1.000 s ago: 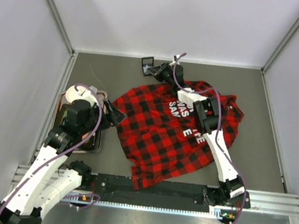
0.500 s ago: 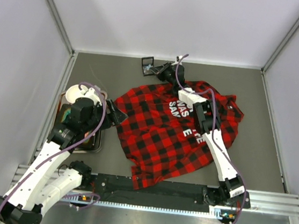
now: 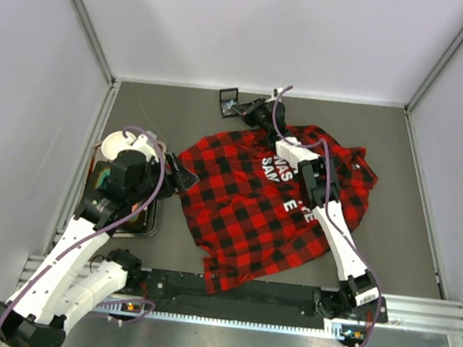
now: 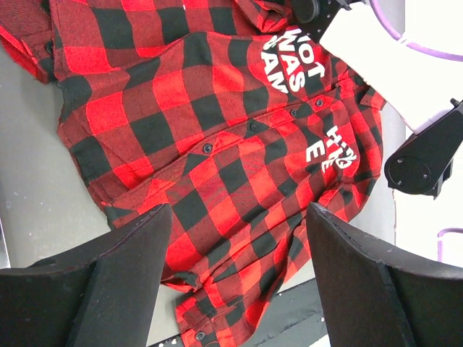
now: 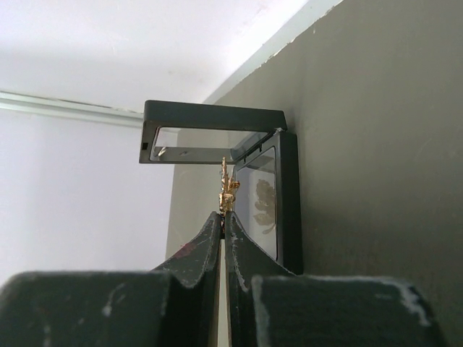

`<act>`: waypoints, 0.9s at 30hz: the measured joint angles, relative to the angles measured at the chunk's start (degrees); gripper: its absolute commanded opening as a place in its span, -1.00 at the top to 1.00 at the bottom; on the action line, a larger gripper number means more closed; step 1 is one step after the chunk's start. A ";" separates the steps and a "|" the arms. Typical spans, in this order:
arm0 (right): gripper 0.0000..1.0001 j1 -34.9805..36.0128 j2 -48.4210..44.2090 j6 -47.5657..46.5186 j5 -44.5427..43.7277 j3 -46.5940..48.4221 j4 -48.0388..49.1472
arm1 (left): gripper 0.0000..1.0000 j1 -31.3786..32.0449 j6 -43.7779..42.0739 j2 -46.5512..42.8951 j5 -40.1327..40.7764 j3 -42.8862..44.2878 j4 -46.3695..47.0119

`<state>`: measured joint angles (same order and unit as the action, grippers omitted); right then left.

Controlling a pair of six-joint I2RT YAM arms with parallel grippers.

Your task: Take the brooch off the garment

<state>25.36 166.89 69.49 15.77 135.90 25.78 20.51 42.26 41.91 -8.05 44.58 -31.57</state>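
Note:
The garment (image 3: 252, 209), a red-and-black plaid shirt with white lettering, lies spread on the table. It fills the left wrist view (image 4: 217, 144). My right gripper (image 3: 253, 111) is past the shirt's collar at the small black box (image 3: 229, 102). In the right wrist view it (image 5: 225, 213) is shut on the brooch (image 5: 228, 189), a tiny pin seen edge-on and looking golden. It holds the pin at the mouth of the open box (image 5: 288, 210). My left gripper (image 3: 182, 180) is open and empty, above the shirt's left edge (image 4: 239, 210).
A dark tray (image 3: 153, 215) with a white bowl (image 3: 122, 140) sits at the left under my left arm. White walls enclose the table on three sides. A black rail (image 3: 235, 291) runs along the near edge.
My right gripper has edged a little closer to the black box with the pin in its tips. My left arm has shifted slightly. The shirt has not moved.

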 measured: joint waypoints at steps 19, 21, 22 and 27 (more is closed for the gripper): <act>1.00 -0.55 0.35 1.27 5.92 0.31 -0.31 | -0.60 0.00 -0.07 0.00 -0.04 -0.02 0.37; 0.93 -0.81 0.44 1.31 6.49 0.42 -0.44 | -0.59 0.00 -0.04 0.00 -0.11 -0.02 0.39; 0.93 -0.81 0.44 1.46 6.62 0.44 -0.46 | -0.59 0.00 -0.04 0.00 -0.17 -0.02 0.39; 0.94 -0.81 0.59 1.42 6.84 1.29 -1.84 | -0.59 -0.02 -0.04 0.00 -0.50 -0.02 0.37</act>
<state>24.56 167.48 70.91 22.61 137.19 23.94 20.49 42.22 41.91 -8.56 44.56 -31.20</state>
